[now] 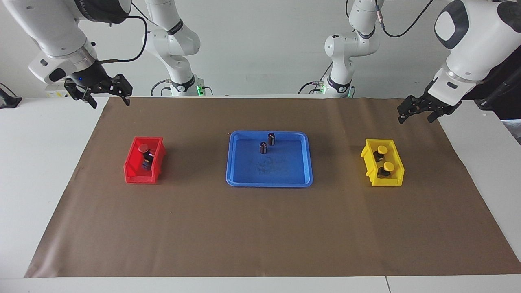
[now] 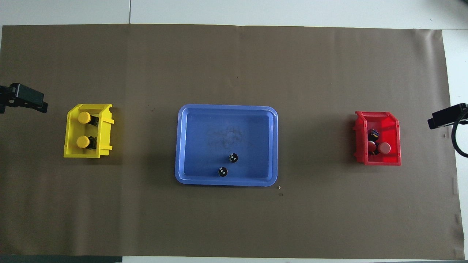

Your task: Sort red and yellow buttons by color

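Two yellow buttons (image 1: 384,158) (image 2: 84,129) sit in the yellow bin (image 1: 396,181) (image 2: 82,154) toward the left arm's end of the desk (image 1: 260,228) (image 2: 234,219). Two red buttons (image 1: 145,154) (image 2: 378,146) lie touching in the red bin (image 1: 138,178) (image 2: 380,161) toward the right arm's end. Between the bins, a blue tray (image 1: 268,181) (image 2: 204,146) holds two dark capless cylinders (image 1: 267,143) (image 2: 228,164) standing near its robot-side edge. The left hand (image 1: 416,112) (image 2: 22,98) hangs spread and empty above the brown mat's (image 1: 260,244) (image 2: 234,54) corner, the right hand (image 1: 109,97) (image 2: 448,116) likewise spread above the other corner; the left arm is moving, the right waits.
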You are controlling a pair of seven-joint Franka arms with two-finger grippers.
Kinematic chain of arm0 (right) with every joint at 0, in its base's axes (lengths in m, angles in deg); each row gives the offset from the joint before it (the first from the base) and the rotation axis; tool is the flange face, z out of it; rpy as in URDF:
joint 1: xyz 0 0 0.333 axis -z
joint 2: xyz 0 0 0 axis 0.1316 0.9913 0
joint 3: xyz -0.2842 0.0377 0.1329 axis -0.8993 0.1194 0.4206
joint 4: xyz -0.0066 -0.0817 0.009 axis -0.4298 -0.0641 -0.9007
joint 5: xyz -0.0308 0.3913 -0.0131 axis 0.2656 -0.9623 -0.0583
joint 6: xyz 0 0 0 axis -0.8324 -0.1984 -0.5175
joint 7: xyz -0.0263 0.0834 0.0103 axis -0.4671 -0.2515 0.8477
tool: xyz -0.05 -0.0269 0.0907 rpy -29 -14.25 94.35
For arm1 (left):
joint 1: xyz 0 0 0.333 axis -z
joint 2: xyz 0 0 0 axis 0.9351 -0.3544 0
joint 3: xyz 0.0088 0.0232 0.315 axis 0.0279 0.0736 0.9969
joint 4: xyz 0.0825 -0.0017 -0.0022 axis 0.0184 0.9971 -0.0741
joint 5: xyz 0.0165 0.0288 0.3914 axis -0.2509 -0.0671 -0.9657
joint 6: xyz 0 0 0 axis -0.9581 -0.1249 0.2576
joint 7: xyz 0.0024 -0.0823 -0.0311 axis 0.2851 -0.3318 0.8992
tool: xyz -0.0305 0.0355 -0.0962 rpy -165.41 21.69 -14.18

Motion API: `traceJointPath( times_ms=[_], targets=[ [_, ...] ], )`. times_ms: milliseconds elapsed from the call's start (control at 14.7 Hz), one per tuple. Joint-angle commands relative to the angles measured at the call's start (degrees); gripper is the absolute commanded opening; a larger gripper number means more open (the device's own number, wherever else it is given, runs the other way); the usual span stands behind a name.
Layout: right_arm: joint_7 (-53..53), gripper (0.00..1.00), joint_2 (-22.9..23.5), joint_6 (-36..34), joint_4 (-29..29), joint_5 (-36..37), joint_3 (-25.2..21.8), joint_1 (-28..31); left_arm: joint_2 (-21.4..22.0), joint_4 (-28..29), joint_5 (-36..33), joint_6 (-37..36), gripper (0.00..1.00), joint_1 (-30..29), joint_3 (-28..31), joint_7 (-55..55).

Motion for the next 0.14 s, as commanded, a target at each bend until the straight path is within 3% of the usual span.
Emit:
traceJointPath(
  times_ms=[0,68],
  targets=[
    [0.6,1.0,-0.4,-0.7,-0.3,-0.6,0.0,-0.4,0.8,-1.3,0.4,-2.4,1.0,0.2,0.0,-0.4],
    [0.5,1.0,-0.4,-0.8,-0.3,-0.6,0.2,-0.4,1.1,-1.6,0.4,-2.4,1.0,0.2,-0.1,-0.4]
  ],
)
